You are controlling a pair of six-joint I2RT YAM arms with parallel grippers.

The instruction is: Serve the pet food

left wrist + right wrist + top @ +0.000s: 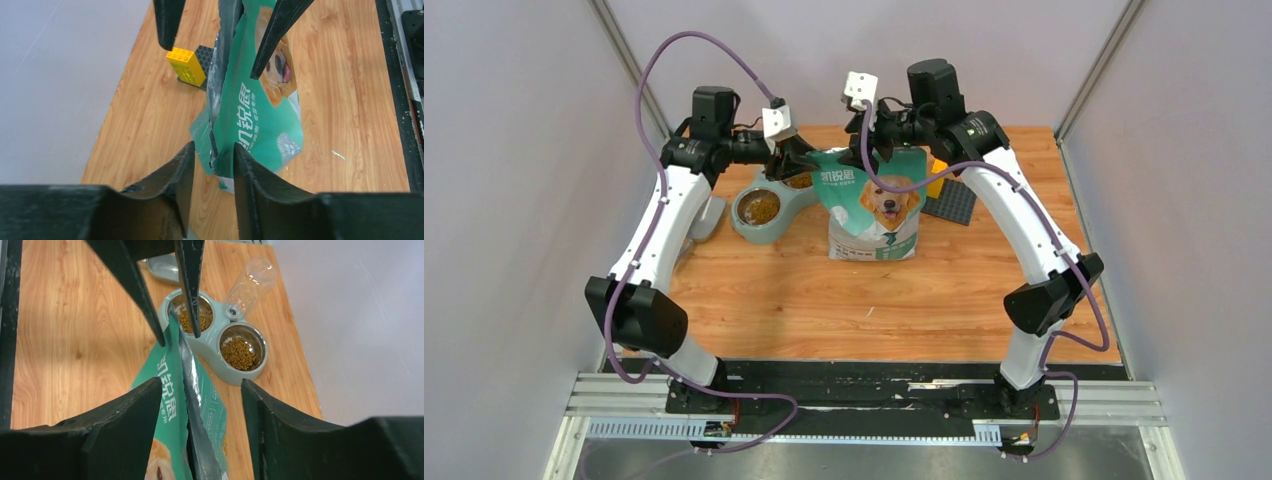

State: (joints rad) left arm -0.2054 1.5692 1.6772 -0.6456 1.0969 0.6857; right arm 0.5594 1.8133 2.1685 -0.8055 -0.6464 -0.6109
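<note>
The pet food [239, 352] lies as brown kibble in both steel bowls of a pale green feeder [210, 347], left of the bag [874, 210]. The green-and-white bag [170, 390] stands upright with its torn top open. My left gripper [212, 150] is open astride the bag's left top corner [215, 160], without pinching it. Near the middle of the top, my right gripper [201, 385] is open too, and the bag's two open lips run between its fingers. From above, the left gripper [802, 160] and right gripper [879, 140] are both at the bag's top.
A clear bottle [250, 282] stands on the feeder's far side. A grey scoop [709, 215] lies left of the feeder [744, 230]. A yellow brick [186, 65] on a dark baseplate [952, 200] sits behind the bag's right side. Walls close in on both sides.
</note>
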